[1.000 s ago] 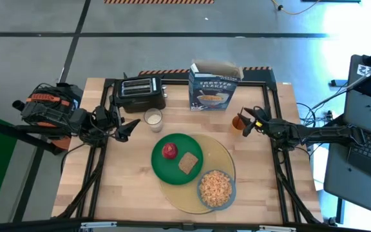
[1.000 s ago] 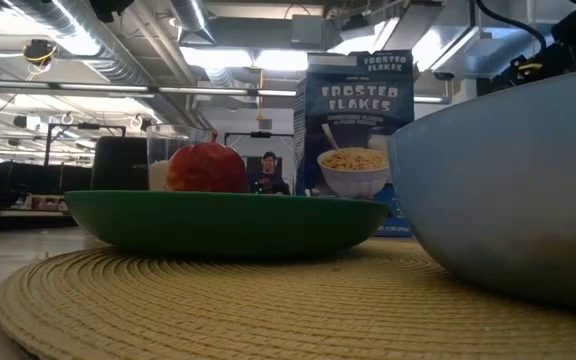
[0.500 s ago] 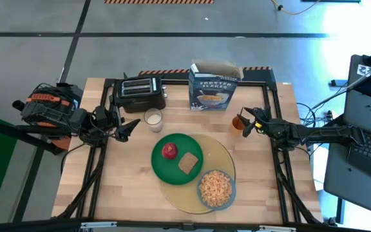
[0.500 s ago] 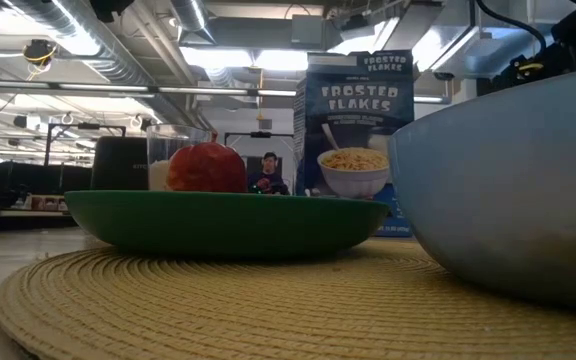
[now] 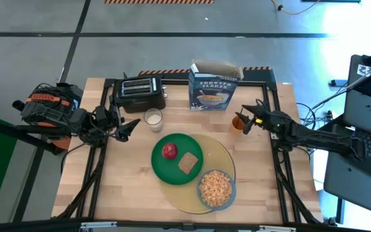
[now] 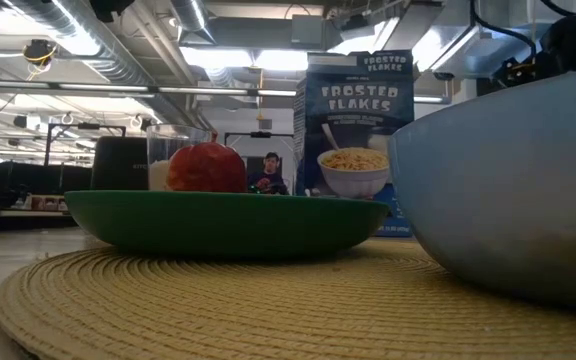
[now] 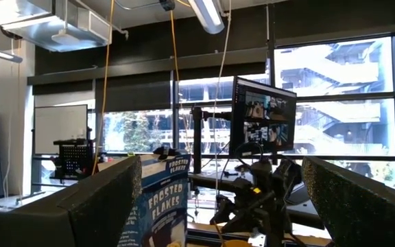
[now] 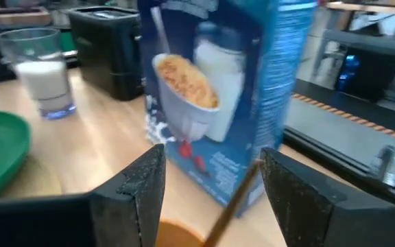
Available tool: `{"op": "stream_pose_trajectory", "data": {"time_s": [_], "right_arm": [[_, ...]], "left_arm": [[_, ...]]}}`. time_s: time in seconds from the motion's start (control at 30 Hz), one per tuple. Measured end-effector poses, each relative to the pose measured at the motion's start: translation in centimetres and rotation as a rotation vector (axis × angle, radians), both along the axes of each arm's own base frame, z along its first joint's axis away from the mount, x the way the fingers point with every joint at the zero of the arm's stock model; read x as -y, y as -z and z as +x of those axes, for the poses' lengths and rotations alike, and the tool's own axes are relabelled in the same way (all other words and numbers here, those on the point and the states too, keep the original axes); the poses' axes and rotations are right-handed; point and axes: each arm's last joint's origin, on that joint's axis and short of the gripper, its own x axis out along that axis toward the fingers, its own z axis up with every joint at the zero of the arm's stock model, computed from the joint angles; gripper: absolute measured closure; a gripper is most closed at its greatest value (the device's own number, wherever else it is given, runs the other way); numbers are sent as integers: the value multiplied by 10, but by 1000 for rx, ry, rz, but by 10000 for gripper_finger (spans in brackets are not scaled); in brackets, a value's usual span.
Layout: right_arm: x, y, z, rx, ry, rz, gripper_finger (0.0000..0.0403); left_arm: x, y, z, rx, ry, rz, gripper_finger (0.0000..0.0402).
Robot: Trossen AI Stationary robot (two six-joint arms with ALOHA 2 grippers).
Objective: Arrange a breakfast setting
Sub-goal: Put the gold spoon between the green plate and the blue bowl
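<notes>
Hovering beside the orange drink cup (image 5: 239, 122), the right gripper (image 5: 252, 117) has its fingers spread, the straw between them. The cup stands upright on bare wood, just off the yellow mat (image 5: 226, 154) and near the cereal box (image 5: 213, 88). Judgement: the cup is not yet grasped; move in carefully so neither finger clips the rim or straw. Left gripper (image 5: 129, 129) waits spread near the milk glass (image 5: 152, 118).

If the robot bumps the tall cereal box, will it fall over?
Probably quite easily. The cereal box stands upright, tall on a narrow base, and its top flaps look open, so it may be partly empty and light. It would likely tip rather than slide. It is cardboard, so a fall probably wouldn't break it.
</notes>
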Motion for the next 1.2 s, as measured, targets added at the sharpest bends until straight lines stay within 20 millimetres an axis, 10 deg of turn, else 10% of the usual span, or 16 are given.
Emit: {"op": "stream_pose_trajectory", "data": {"time_s": [0.97,1.2], "right_arm": [[11,7,22,-30,-251,13,191],[12,10,21,-63,-201,19,252]], "left_arm": [[0,0,0,-1,-1,0,4],[0,0,0,-1,-2,0,4]]}}
